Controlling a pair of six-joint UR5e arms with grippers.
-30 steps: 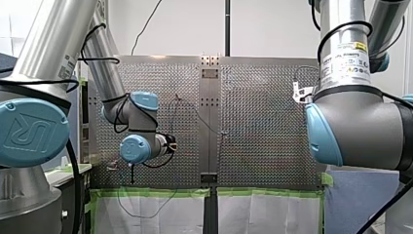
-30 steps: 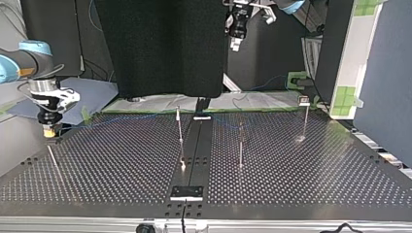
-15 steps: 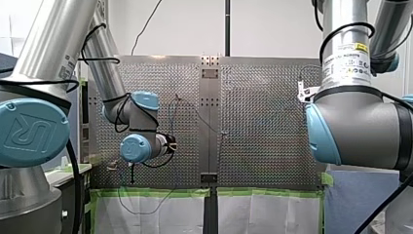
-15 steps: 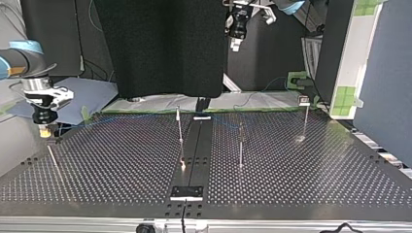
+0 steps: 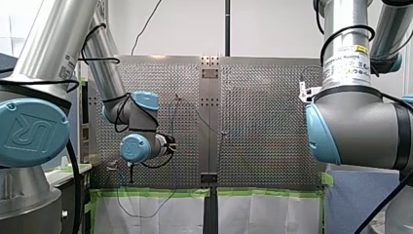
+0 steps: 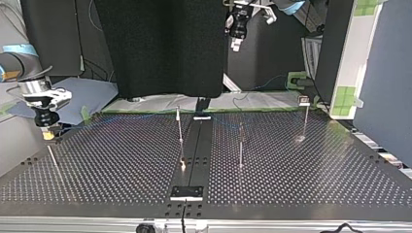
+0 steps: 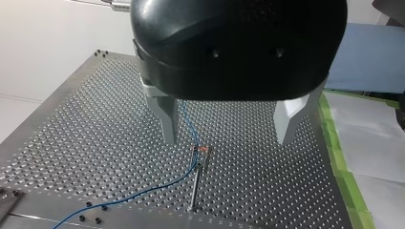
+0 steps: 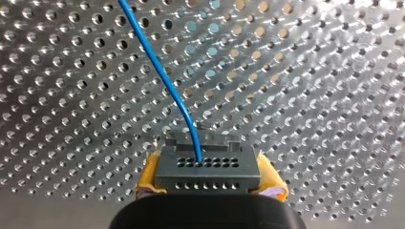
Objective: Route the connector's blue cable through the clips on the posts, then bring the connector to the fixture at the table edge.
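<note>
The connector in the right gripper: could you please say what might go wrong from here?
The right gripper holds the connector by its sides; a tug on the blue cable could twist it loose. The left gripper hangs open above the post, so nothing steadies the cable near its clip; it may slip out.

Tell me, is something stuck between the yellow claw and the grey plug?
No, nothing. My right gripper holds the connector directly between its yellow pads, with the blue cable running out ahead.
</note>
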